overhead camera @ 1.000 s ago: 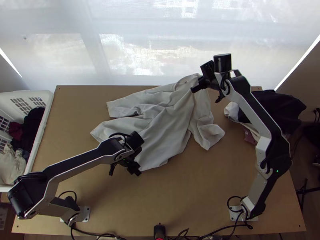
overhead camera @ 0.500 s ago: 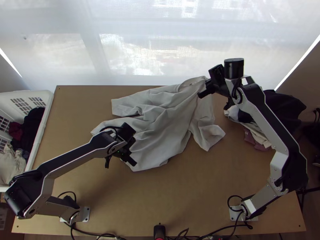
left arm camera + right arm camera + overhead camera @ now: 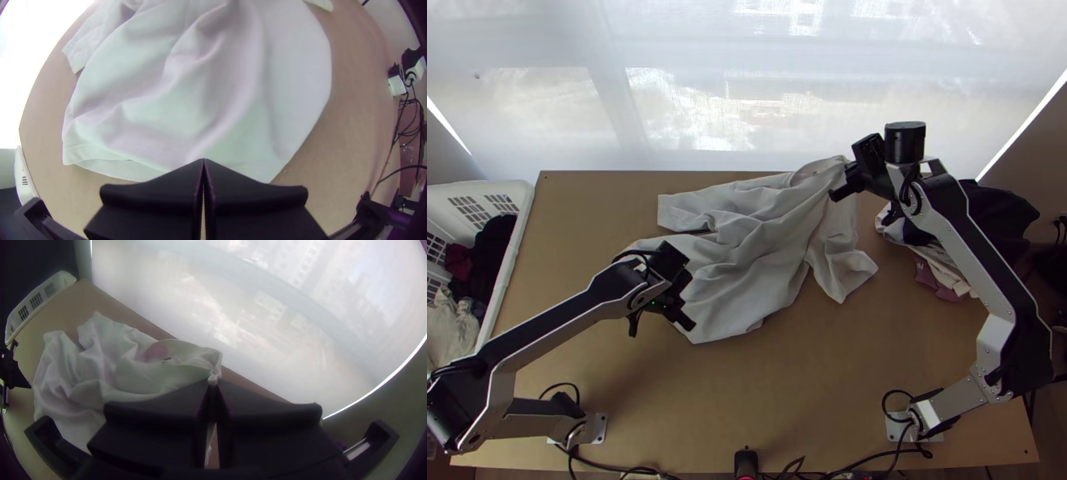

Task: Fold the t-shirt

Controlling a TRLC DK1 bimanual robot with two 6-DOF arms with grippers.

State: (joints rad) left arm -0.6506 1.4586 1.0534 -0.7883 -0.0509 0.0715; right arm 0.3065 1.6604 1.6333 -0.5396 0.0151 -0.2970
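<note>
In the top view, my right gripper (image 3: 863, 180) is at the shirt's far right, by the table's far edge. The white t-shirt (image 3: 763, 256) lies loosely spread and wrinkled, one sleeve angled toward the near right. Over its near left part is my left gripper (image 3: 672, 304). In the left wrist view, the left gripper (image 3: 203, 162) is shut at the hem of the shirt (image 3: 191, 102), with no cloth seen between its fingers. In the right wrist view, the right gripper (image 3: 213, 383) is shut on the shirt (image 3: 120, 369) near the collar, drawing it into a gathered point.
A white laundry basket (image 3: 517, 240) with clothes stands at the table's left. Dark and light clothes (image 3: 987, 220) are heaped at the far right, partly behind the right arm. Bare wood (image 3: 811, 384) lies in front of the shirt, and cables run along the near edge.
My right gripper has moved right and slightly nearer, drawing the shirt's collar and far left sleeve rightward. The left gripper has shifted left and slightly farther up the table.
</note>
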